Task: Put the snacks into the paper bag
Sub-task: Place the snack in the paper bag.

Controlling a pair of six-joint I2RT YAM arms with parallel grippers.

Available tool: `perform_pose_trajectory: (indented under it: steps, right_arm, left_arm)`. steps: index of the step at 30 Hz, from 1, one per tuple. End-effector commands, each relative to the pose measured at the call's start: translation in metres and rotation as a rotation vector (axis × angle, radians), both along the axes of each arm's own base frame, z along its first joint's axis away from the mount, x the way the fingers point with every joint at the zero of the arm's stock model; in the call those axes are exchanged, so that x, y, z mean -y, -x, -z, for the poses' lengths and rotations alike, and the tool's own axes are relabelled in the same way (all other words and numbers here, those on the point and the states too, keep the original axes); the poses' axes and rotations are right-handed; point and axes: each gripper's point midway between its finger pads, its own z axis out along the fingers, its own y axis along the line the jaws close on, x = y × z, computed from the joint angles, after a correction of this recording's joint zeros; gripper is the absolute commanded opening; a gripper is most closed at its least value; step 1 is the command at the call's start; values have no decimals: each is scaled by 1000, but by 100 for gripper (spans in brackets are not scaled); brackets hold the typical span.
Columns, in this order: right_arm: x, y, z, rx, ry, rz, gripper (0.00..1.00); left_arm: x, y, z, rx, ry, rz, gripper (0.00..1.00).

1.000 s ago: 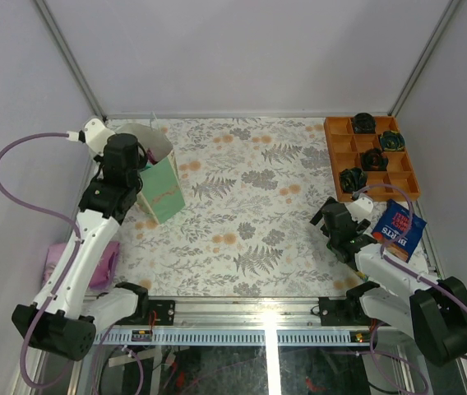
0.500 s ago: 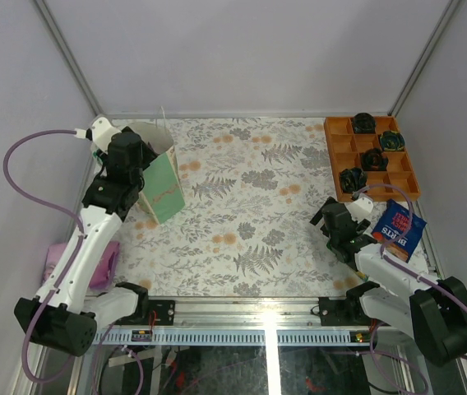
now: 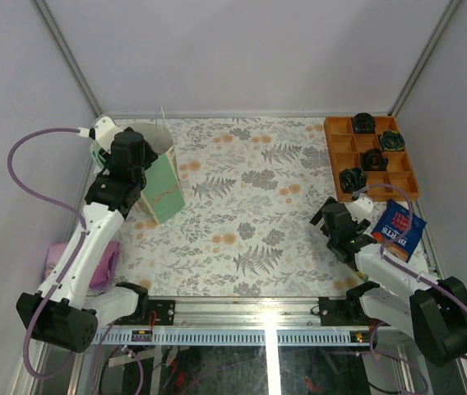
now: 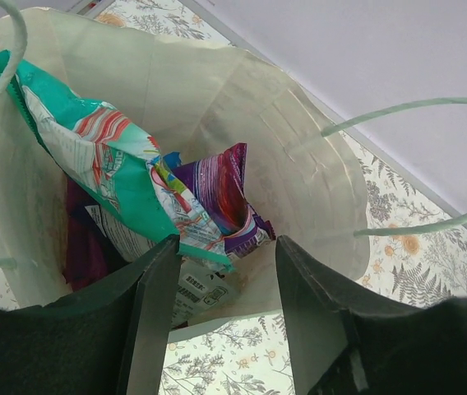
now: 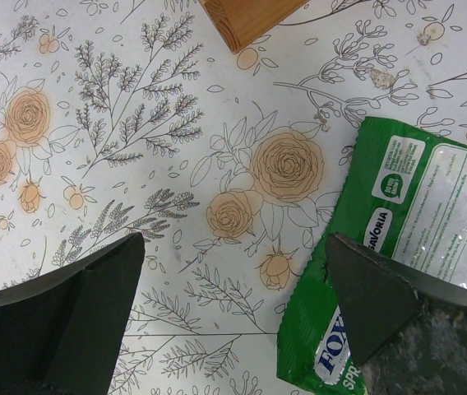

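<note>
Lift the left end effector (image 4: 224, 247), half spread and holding nothing, straight up from the paper bag (image 4: 217, 90), clear of its thin strings (image 4: 398, 107). Leave the snacks (image 4: 110, 164) inside. Close the wide-spread right end effector (image 5: 233, 247) on the green packet (image 5: 390, 247) on the bench (image 5: 135, 123).

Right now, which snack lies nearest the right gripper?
The green packet, right beside one finger of the open right gripper. The blue BURTS crisp bag lies farther off, near the orange tray.
</note>
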Motion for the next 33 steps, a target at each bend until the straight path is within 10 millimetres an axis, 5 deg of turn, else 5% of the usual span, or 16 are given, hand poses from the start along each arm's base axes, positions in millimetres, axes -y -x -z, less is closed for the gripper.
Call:
perform_pose_trajectory:
  steps: [1, 9, 11, 20, 26, 33]
  right_arm:
    - [-8, -16, -22, 70, -32, -9, 99]
    - [-7, -15, -23, 71, -31, -7, 99]
    - [-7, -16, -23, 75, -33, -5, 99]
    - [-6, -16, -23, 70, -26, -2, 99]
    - [-6, -16, -23, 69, -24, -2, 99]
    - [-6, -17, -23, 72, -26, -2, 99]
  left_arm:
    - [-9, -2, -10, 27, -17, -40, 48]
    - [-10, -17, 2, -21, -36, -50, 16]
    - [-9, -20, 6, -33, -36, -42, 2]
    - [21, -39, -9, -2, 6, 106, 0]
    - [56, -48, -2, -36, -25, 197, 0]
    - [67, -52, 16, -100, 3, 232, 0]
